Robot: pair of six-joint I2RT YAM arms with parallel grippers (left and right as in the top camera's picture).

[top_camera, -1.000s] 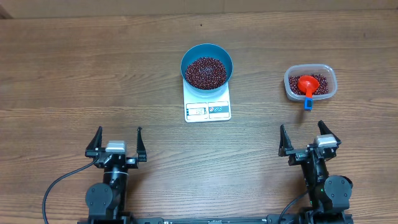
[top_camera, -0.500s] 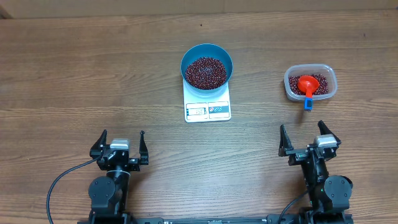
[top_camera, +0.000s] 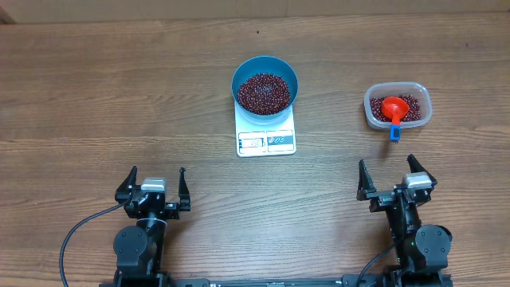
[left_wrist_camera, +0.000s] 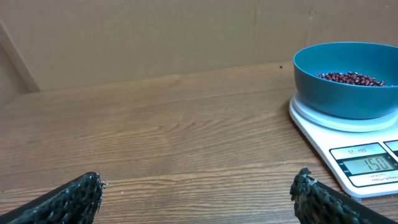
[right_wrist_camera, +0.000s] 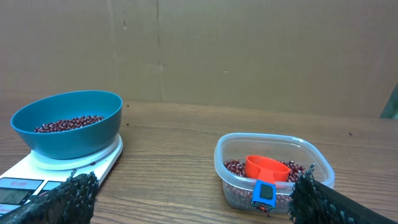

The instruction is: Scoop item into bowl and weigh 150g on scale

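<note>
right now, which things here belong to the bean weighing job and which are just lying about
Belongs to the job: beans, blue bowl, white scale, clear tub of spare beans, orange scoop resting in it.
Just lying about: nothing. Left tool and right tool are open, holding nothing.

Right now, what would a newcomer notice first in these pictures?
The bright blue bowl of dark red beans on the white scale, mid-table. Right of it, a clear tub holds more beans and an orange scoop. The left claw and right claw stand open at the near edge.
</note>
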